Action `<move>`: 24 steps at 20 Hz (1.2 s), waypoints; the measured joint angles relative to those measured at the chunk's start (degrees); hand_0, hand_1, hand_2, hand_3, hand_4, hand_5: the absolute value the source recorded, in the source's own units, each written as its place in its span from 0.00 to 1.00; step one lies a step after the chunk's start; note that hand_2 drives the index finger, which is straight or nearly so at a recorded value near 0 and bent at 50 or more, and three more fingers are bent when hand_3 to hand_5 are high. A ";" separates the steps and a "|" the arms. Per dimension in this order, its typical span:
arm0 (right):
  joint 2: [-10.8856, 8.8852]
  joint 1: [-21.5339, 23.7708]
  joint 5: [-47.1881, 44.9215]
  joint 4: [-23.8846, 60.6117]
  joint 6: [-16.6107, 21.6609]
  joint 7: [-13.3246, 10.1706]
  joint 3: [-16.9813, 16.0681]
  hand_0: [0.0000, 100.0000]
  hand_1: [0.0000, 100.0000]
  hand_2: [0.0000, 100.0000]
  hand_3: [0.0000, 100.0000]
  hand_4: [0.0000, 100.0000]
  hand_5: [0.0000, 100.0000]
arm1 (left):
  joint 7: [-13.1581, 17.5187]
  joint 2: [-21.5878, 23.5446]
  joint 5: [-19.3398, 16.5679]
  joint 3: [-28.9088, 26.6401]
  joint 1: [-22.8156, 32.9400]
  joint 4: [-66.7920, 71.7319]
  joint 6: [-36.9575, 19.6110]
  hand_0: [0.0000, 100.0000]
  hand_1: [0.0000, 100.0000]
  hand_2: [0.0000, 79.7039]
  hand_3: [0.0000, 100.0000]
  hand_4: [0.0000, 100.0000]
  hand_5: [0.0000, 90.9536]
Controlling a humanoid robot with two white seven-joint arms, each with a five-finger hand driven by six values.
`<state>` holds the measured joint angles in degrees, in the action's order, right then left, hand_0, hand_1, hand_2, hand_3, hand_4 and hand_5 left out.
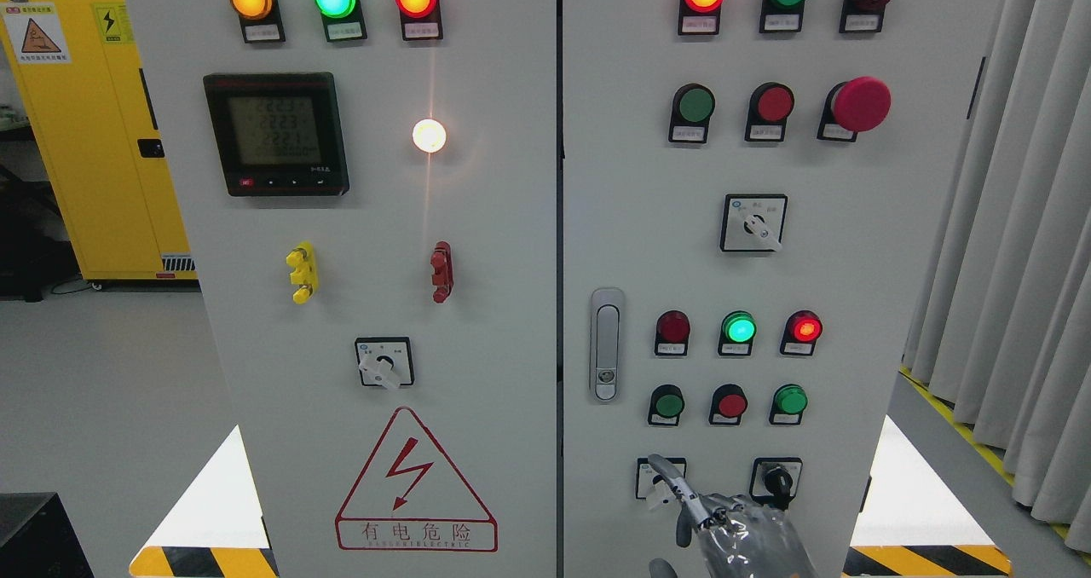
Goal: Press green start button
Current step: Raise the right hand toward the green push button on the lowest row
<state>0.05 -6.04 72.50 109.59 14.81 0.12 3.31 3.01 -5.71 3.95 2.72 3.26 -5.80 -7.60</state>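
Head view
Landmark: the grey door latch (605, 344) on the right cabinet door (920, 245); every place below is given from it.
My right hand (724, 523): it comes up from the bottom edge, below and to the right of the latch. The index finger (673, 476) is stretched up and left, the other fingers curled under, clamped on nothing.
Fingertip: it lies over the rotary switch (659, 478), below the latch; whether it touches I cannot tell.
Green start button (669, 405): just right of the latch's lower end, first in a row with a red button (731, 405) and a second green button (791, 400). It sits above my fingertip, apart from it.
Lamps: a lit green lamp (739, 329) glows right of the latch, between two red ones.
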 measured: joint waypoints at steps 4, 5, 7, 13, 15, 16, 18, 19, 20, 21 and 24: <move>-0.02 -1.49 3.10 0.14 -2.02 -0.01 -0.67 0.53 0.88 0.00 0.93 0.94 0.97 | 0.00 0.00 0.00 0.00 0.00 0.00 0.00 0.12 0.56 0.00 0.00 0.00 0.00; -0.02 -1.73 3.68 0.16 -2.27 0.14 -0.69 0.53 0.88 0.00 0.93 0.94 0.97 | 0.00 0.00 0.00 0.00 0.00 0.00 0.00 0.12 0.56 0.00 0.00 0.00 0.00; -0.03 -2.19 4.81 0.20 -2.56 0.31 -0.70 0.54 0.88 0.00 0.93 0.94 0.97 | 0.00 0.00 0.00 0.00 0.00 0.00 0.00 0.12 0.56 0.00 0.00 0.00 0.00; -0.04 -3.16 6.58 0.12 -3.74 0.66 -0.18 0.58 0.87 0.00 0.93 0.94 0.97 | 0.00 0.00 0.00 0.00 0.00 0.00 0.00 0.12 0.56 0.00 0.00 0.00 0.00; -0.05 -3.32 6.86 0.04 -3.97 0.66 0.05 0.58 0.87 0.00 0.93 0.94 0.97 | 0.00 0.00 0.00 0.00 0.00 0.00 0.00 0.12 0.56 0.00 0.00 0.00 0.00; -0.05 -3.36 6.95 -0.01 -4.06 0.66 0.20 0.58 0.87 0.00 0.94 0.94 0.97 | 0.00 0.00 0.00 0.00 0.00 0.00 0.00 0.12 0.56 0.00 0.00 0.00 0.00; -0.05 -3.44 7.13 -0.11 -4.18 0.66 0.52 0.58 0.87 0.00 0.94 0.94 0.97 | 0.00 0.00 0.00 0.00 0.00 0.00 0.00 0.12 0.56 0.00 0.00 0.00 0.00; -0.05 -3.48 7.17 -0.14 -4.28 0.66 0.71 0.58 0.86 0.00 0.94 0.94 0.97 | 0.00 0.00 0.00 0.00 0.00 0.00 0.00 0.12 0.56 0.00 0.00 0.00 0.00; -0.05 -3.52 7.21 -0.21 -4.53 0.67 0.90 0.57 0.86 0.00 0.94 0.94 0.97 | 0.00 0.00 0.00 0.00 0.00 0.00 0.00 0.12 0.56 0.00 0.00 0.00 0.00; -0.05 -3.56 7.24 -0.27 -4.74 0.67 1.09 0.56 0.86 0.00 0.94 0.94 0.97 | 0.00 0.00 0.00 0.00 0.00 0.00 0.00 0.12 0.56 0.00 0.00 0.00 0.00; -0.05 -3.62 7.27 -0.69 -4.98 0.68 1.58 0.55 0.86 0.00 0.94 0.94 0.96 | 0.00 0.00 0.00 0.00 0.00 0.00 0.00 0.12 0.56 0.00 0.00 0.00 0.00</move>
<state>0.00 -9.66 79.77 108.90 9.82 0.80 4.90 3.01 -5.71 3.96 2.72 3.26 -5.80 -7.60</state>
